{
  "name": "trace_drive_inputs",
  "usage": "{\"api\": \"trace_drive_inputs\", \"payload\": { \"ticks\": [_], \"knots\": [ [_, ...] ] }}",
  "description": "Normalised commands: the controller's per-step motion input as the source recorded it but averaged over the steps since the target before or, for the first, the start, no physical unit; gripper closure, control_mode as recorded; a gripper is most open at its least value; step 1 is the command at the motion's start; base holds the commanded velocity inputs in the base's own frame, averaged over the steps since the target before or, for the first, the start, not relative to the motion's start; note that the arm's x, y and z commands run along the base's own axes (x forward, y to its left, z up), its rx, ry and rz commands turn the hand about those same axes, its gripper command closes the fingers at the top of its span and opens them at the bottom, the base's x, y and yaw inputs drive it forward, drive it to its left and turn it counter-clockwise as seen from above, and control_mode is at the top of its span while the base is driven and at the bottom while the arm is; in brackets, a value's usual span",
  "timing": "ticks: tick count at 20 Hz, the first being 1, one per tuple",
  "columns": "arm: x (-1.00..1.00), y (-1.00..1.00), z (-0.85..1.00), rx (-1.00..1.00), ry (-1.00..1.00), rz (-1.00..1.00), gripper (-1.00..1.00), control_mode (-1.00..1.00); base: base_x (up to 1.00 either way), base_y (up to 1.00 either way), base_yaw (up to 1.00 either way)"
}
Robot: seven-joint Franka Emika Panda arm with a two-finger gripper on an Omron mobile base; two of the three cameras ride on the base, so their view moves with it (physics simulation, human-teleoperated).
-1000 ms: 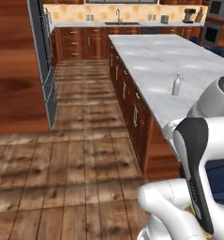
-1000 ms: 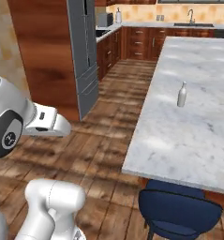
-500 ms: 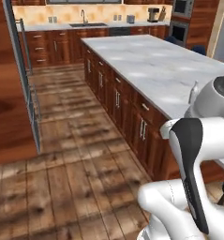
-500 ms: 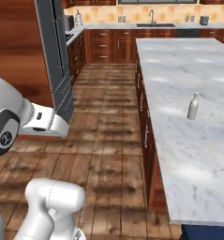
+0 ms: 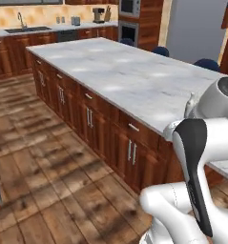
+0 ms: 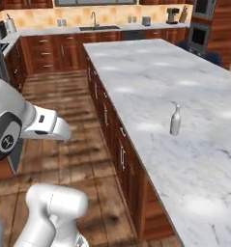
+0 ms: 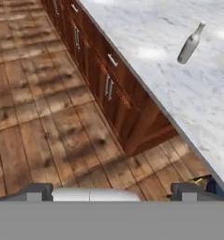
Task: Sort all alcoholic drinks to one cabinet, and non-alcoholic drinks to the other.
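Swinging round with the base, both base cameras now look at a slant along the bench (image 6: 151, 87) toward the far cabinets, where a second ago they looked more down the aisle — that is my own drive, not the things moving. The pale bottle (image 6: 175, 120) has kept its spot on the marble, upright, well in from the edge.

From the hand camera I see the end effector (image 7: 111, 191) hanging over the plank floor (image 7: 43, 117), its two dark fingertips (image 7: 36, 190) set wide apart with nothing between them — released, holding nothing. The pale bottle (image 7: 190, 43) lies well ahead of the end effector and off to its right, up on the bench top, clear of any contact. It leans in that view, but that is the tilt of the hand. Between the end effector and the bottle run the bench's reddish-brown drawer fronts (image 7: 108, 70) with their silver handles.

In the left base view the bottle's neck (image 5: 190, 101) just shows past my own arm. Beyond the bench, along the back wall, I can make out a sink (image 6: 98, 27) and a coffee maker (image 6: 172, 15). Blue stools (image 5: 207, 64) stand on the bench's far side.
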Motion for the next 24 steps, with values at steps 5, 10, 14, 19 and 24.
{"api": "trace_drive_inputs", "payload": {
  "ticks": [5,10,14,19,24],
  "knots": [
    [0.00,0.00,0.00,0.00,0.00,0.00,-1.00,1.00,0.68,0.25,-0.61],
    [0.00,0.00,0.00,0.00,0.00,0.00,-1.00,1.00,0.41,0.02,-0.68],
    [0.00,0.00,0.00,0.00,0.00,0.00,-1.00,1.00,0.46,0.23,-0.67],
    [0.00,0.00,0.00,0.00,0.00,0.00,-1.00,1.00,0.35,0.47,-0.58],
    [0.00,0.00,0.00,0.00,0.00,0.00,-1.00,1.00,0.31,0.44,-0.54]
  ]
}}
